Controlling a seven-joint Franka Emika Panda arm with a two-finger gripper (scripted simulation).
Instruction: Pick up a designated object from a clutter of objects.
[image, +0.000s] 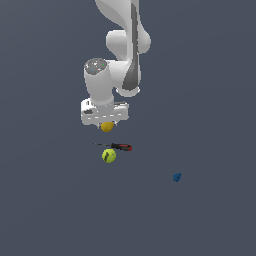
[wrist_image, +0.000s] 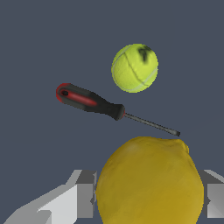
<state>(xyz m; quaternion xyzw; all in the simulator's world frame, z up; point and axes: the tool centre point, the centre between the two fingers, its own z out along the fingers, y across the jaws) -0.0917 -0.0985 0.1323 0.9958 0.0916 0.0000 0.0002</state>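
gripper (wrist_image: 148, 199) clenched on the orange-yellow fruit (wrist_image: 149, 183) (fingers (wrist_image: 85, 199) touching both sides).

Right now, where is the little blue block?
In the exterior view the blue block sits alone toward the exterior view's right, well apart from the tennis ball and the screwdriver. The wrist view does not show it.

The white, jointed robot arm (image: 122, 42) reaches down from above, wrist vertical. Its pale grey two-fingered gripper (image: 106, 125) points straight down, fingers (wrist_image: 83, 194) pressed against an orange-yellow roundish fruit (wrist_image: 148, 183) (a firm-looking clamp).
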